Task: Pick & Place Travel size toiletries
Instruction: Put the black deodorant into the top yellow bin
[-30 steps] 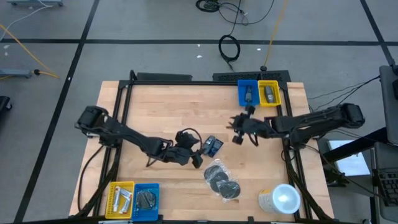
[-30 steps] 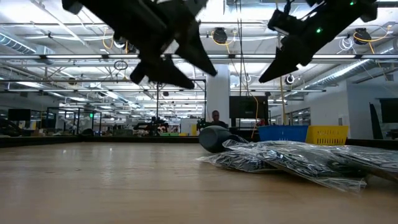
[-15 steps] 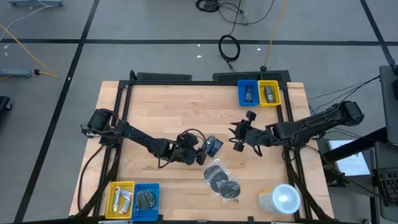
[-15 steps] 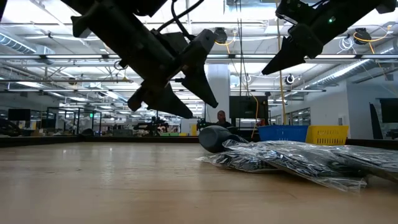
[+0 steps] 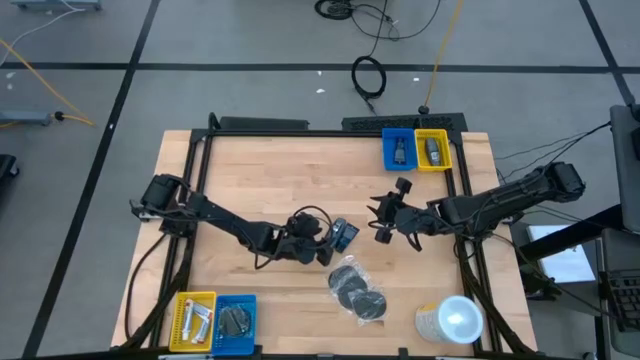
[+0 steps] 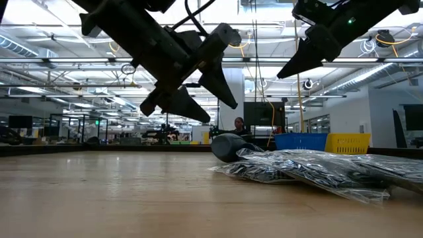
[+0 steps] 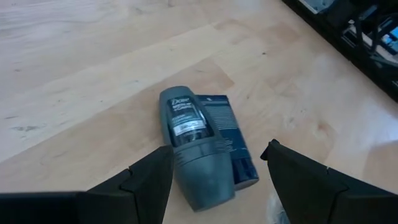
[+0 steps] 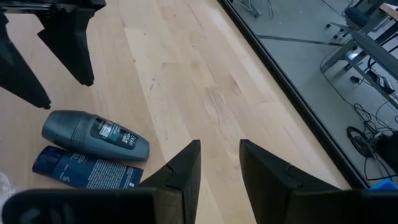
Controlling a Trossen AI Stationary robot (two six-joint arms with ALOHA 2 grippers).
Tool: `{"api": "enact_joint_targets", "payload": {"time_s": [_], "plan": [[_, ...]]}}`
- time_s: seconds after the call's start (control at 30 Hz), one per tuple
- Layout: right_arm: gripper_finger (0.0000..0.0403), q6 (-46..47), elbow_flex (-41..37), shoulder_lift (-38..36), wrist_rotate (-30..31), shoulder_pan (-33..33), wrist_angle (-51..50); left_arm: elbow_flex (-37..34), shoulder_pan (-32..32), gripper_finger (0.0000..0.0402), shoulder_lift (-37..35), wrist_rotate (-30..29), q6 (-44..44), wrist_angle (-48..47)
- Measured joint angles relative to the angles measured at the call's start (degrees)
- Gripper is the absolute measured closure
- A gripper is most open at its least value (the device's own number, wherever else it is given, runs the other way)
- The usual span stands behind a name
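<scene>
Your left gripper (image 7: 214, 165) hangs spread wide above the grey bottle (image 7: 191, 144), lined up so a finger can pass down each side. That bottle lies flat on the table (image 5: 270, 170), touching a dark blue tube (image 7: 229, 143), near the wrapped discs (image 5: 357, 288). Your right gripper (image 8: 219, 160), fingers slightly parted and empty, waits beyond the bottle.

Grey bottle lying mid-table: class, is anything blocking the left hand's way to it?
Nothing visible does. The left hand hovers open just short of the grey bottle, bare table around them. A dark blue tube lies against the bottle's far side, not between.
</scene>
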Motion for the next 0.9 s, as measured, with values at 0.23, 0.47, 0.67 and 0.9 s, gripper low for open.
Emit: {"api": "enact_joint_targets", "payload": {"time_s": [0.23,0.47,0.67,0.9], "plan": [[0.0300,0.0,0.0,0.0,0.0,0.0,0.2,2.2,-0.1,0.0144,2.7,0.0,-0.2,-0.7],[0.0300,-0.2,0.0,0.0,-0.2,0.0,0.1,13.4,0.7,0.0144,10.6,1.8,0.7,-12.6],[0.0300,-0.1,0.0,0.0,-0.2,0.0,-0.2,20.9,1.1,0.0144,13.6,0.9,0.2,-23.0],[0.0300,-0.2,0.0,0.0,-0.2,0.0,-0.2,21.3,2.1,0.0144,14.7,2.3,-0.2,-24.5]]}}
